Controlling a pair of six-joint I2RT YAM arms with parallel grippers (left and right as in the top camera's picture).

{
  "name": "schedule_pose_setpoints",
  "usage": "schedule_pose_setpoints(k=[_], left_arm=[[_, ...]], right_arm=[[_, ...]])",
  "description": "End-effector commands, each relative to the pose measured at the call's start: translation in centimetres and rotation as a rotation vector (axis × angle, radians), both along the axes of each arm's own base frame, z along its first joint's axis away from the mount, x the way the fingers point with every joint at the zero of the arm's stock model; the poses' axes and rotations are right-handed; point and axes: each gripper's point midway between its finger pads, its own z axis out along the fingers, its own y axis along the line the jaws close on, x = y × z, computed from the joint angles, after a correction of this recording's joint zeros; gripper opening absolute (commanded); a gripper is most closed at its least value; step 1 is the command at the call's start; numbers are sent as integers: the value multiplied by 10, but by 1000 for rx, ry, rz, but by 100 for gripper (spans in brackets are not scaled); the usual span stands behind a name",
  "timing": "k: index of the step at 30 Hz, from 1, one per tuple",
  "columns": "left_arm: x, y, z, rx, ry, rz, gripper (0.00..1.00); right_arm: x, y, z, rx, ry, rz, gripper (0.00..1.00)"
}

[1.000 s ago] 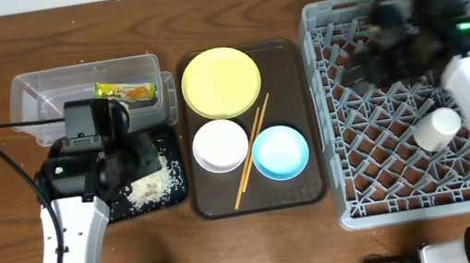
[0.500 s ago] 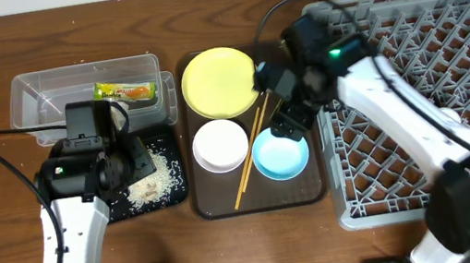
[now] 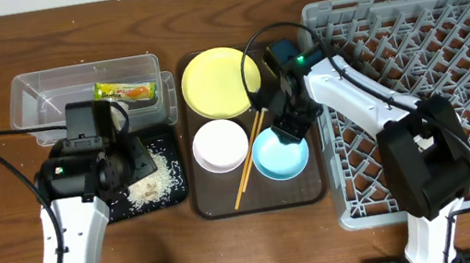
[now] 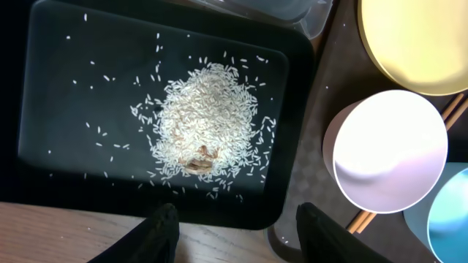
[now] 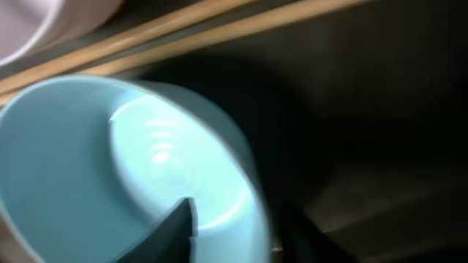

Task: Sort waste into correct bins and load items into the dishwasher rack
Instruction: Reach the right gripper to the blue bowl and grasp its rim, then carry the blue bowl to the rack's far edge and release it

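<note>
My right gripper (image 3: 289, 128) (image 5: 238, 219) is low over the light blue bowl (image 3: 278, 159) (image 5: 88, 161) on the brown tray. One finger is inside the bowl and the other outside its rim; blur hides whether they press it. The chopsticks (image 3: 246, 176) (image 5: 219, 29) lie just beside it, next to the white bowl (image 3: 220, 145) and the yellow plate (image 3: 220, 82). My left gripper (image 3: 127, 161) (image 4: 238, 219) hangs open and holds nothing, over the near edge of the black tray (image 4: 44, 95), which holds a heap of rice (image 4: 205, 124). The wrapper (image 3: 126, 92) lies in the clear tub (image 3: 33, 92).
The grey dishwasher rack (image 3: 445, 35) fills the right side, and my right arm's base reaches across its near part. The brown serving tray (image 3: 259, 201) sits between the bins and the rack. Loose grains are scattered across the black tray.
My right arm has swung from over the rack to the brown tray and come down on the blue bowl, its jaws narrowing round the rim. The left arm has hardly moved.
</note>
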Motion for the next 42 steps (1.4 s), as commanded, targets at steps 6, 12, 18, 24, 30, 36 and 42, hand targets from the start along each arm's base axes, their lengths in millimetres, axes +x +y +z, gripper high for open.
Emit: schedule_pose_setpoints(k=[6,12,18,24,30,36,42], left_arm=[[-2,3,-1,14,2,8,55],[-2,2,-1,11,2,7,55],[-2,2,-1,11,2,7,56],[-2,2,-1,11,2,7,56],[-2,2,-1,11,2,7,56],[-2,2,-1,11,2,7,56],[-2,2,-1,11,2,7,56]], right_arm=[[18,-16,-1,-116,-84,-66,1],[27,-21,14,-136,-145,-87,1],[68,-30,89,-47,-360,-261,1],[119,-75,177,-50,-718,-463,1],[148,-161,234,-348,-1043,-711,1],[154,-210,248,-647,-1186,-872,1],[174,-209,210,-716,-1166,-863,1]])
